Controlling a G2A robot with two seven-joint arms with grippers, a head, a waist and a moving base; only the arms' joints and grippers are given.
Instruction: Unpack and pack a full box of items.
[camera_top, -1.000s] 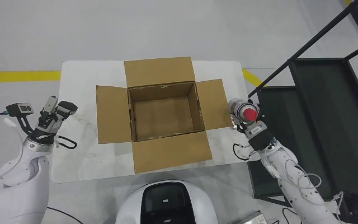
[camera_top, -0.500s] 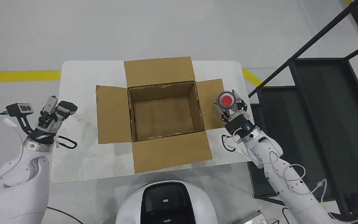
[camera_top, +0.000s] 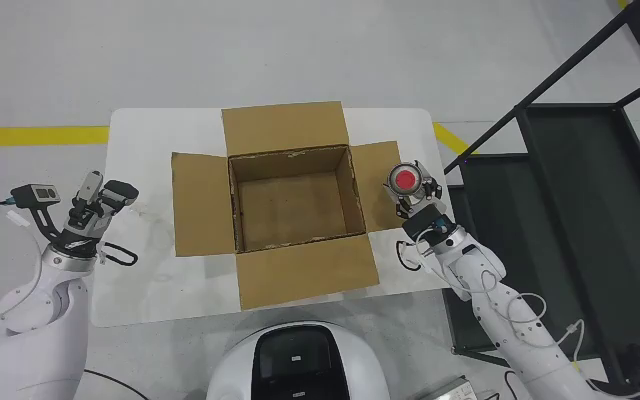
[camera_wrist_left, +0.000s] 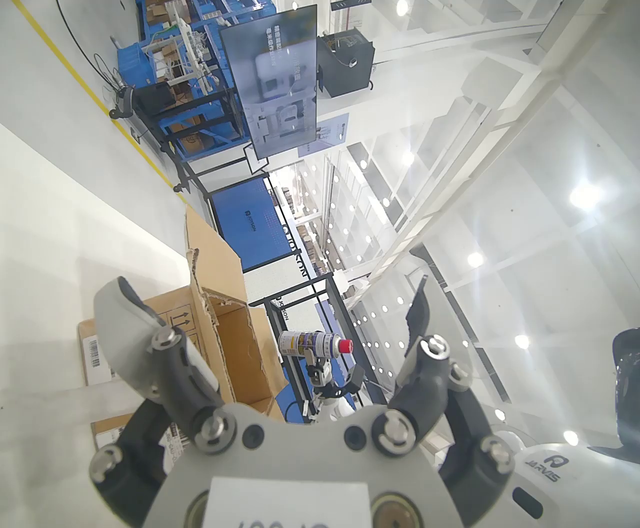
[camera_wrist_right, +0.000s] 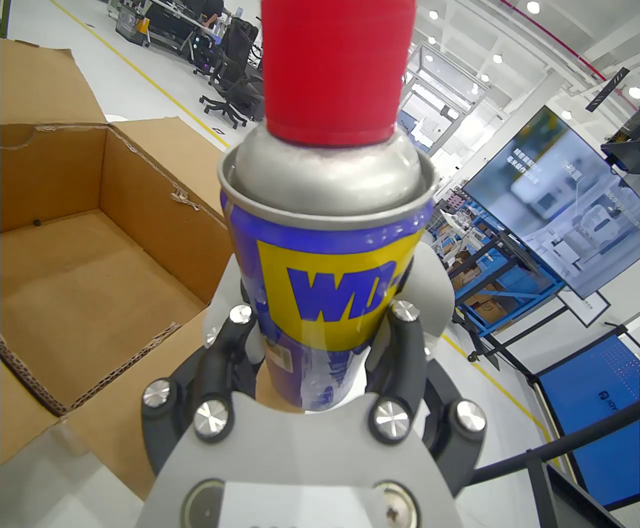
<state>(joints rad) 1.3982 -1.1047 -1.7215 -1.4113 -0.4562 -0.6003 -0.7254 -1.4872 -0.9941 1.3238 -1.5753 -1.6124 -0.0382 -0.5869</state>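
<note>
One can held high, one box open beside it.

We have the right claw (camera_wrist_right: 340, 310) closed on the middle of the spray can (camera_wrist_right: 325, 225). The can stands upright with its red cap on top, above the right flap (camera_top: 385, 185) of the cardboard box (camera_top: 300, 270) on the counter (camera_top: 150, 290). We judge the flap and the near wall to be the hazards. The can's bottom sits below the claw, so a low crossing could snag cardboard and shove the box. Tilting the can to lower it inside could let the smooth metal slide from the grip. Our left claw (camera_wrist_left: 270, 305) hangs wide open, holding nothing, by the counter's left edge, well apart from the box.
</note>
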